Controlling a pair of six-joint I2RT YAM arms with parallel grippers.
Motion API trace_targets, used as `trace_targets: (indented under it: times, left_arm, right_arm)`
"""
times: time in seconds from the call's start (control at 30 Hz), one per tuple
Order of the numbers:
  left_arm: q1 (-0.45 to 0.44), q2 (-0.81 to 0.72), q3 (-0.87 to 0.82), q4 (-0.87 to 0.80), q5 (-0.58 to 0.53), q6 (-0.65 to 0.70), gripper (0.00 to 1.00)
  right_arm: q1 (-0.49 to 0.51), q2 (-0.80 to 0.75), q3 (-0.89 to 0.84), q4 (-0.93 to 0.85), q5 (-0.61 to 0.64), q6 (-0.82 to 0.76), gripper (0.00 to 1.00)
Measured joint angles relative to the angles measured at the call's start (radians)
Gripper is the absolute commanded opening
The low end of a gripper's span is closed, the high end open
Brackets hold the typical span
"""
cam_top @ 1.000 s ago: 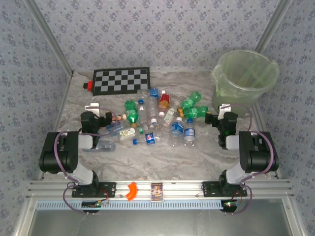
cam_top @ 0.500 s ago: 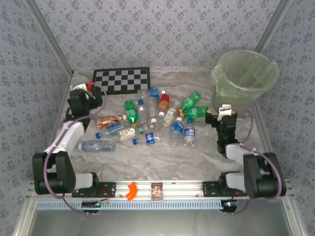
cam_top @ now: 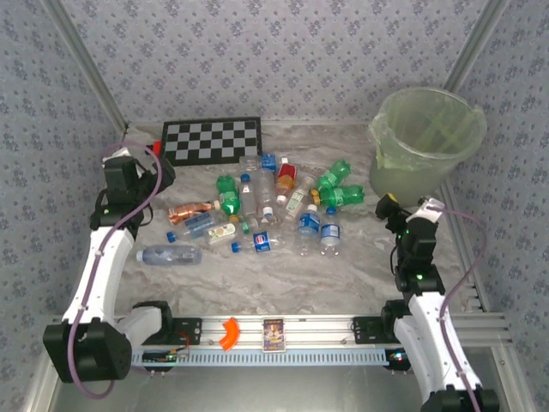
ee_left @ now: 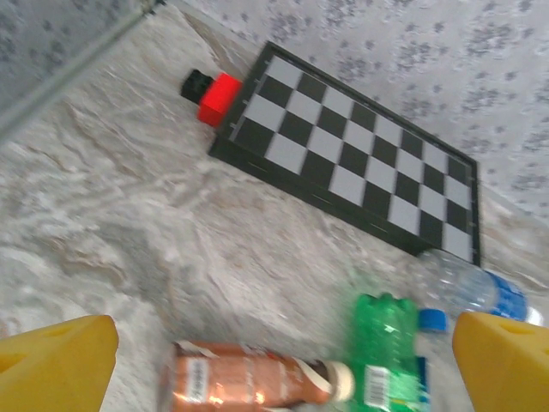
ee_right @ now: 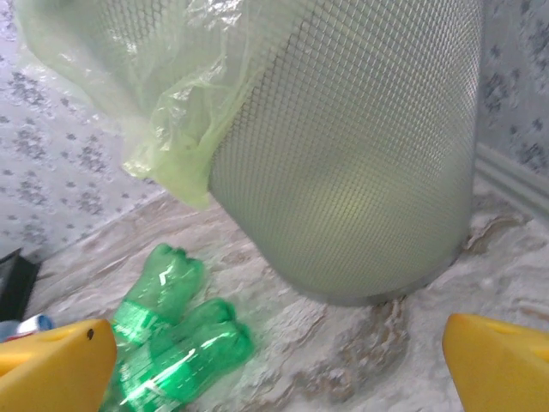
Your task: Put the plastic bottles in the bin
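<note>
**Top view.** The bottles (cam_top: 274, 206) lie scattered mid-table, and none are seen in the bin (cam_top: 412, 172) at the far right corner. The left gripper (cam_top: 137, 172) hangs over the far left, near the checkerboard (cam_top: 210, 140) and the red block (cam_top: 156, 148). The right gripper (cam_top: 390, 206) sits between the pile and the bin. Both are empty. Judgement: the task is at its start, and the step in hand is reaching for a first bottle.

**Left wrist view.** The fingertips (ee_left: 56, 365) are spread wide with nothing between them. A brown bottle (ee_left: 249, 378) lies on its side below, with a green bottle (ee_left: 386, 343) just beside its cap. The next move likely calls for lowering, setting the jaws across the brown bottle's body, and closing.

**Right wrist view.** The fingertips (ee_right: 51, 365) are wide and empty. Two green bottles (ee_right: 176, 343) lie near the foot of the bin, and a loose liner (ee_right: 171, 103) drapes over its mesh wall. A pick here would need a lift clear of the rim.

**Surface and room.** The tabletop (cam_top: 283, 275) is grey, marbled and smooth, so round bottles may roll. Patterned walls (cam_top: 274, 51) close in three sides.
</note>
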State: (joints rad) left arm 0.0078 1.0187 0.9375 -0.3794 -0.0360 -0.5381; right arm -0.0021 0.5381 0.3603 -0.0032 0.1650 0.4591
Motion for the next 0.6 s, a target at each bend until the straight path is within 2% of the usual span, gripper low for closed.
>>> trace_targets:
  times: [0.07,0.13,0.23,0.3,0.4,0.5,0.6]
  left_arm:
    - [-0.035,-0.024,-0.018,-0.013,0.019,-0.042,1.0]
    - [-0.108,-0.043,-0.045,-0.017,0.021,-0.074,1.0]
    - [-0.269,-0.056,-0.085,-0.025,-0.01,-0.102,1.0]
    - [-0.388,-0.058,-0.108,-0.026,-0.034,-0.111,1.0]
    - [-0.494,-0.048,-0.127,-0.031,-0.063,-0.112,1.0]
    - [-0.555,-0.019,-0.129,-0.041,-0.093,-0.124,1.0]
    - [-0.579,0.016,-0.129,-0.065,-0.11,-0.138,1.0]
  right_arm:
    - [-0.002,0.014,0.045,-0.076,-0.061,0.014,1.0]
    - [-0.001,0.043,0.092,-0.138,-0.131,0.021,1.0]
    - [0.023,0.115,0.164,-0.222,-0.221,0.024,0.99]
    - [0.08,0.188,0.225,-0.294,-0.251,0.023,0.99]
    - [0.217,0.306,0.31,-0.383,-0.223,0.015,1.0]
    - [0.349,0.389,0.352,-0.444,-0.154,0.024,1.0]
    - [0.401,0.426,0.356,-0.478,-0.117,0.058,1.0]
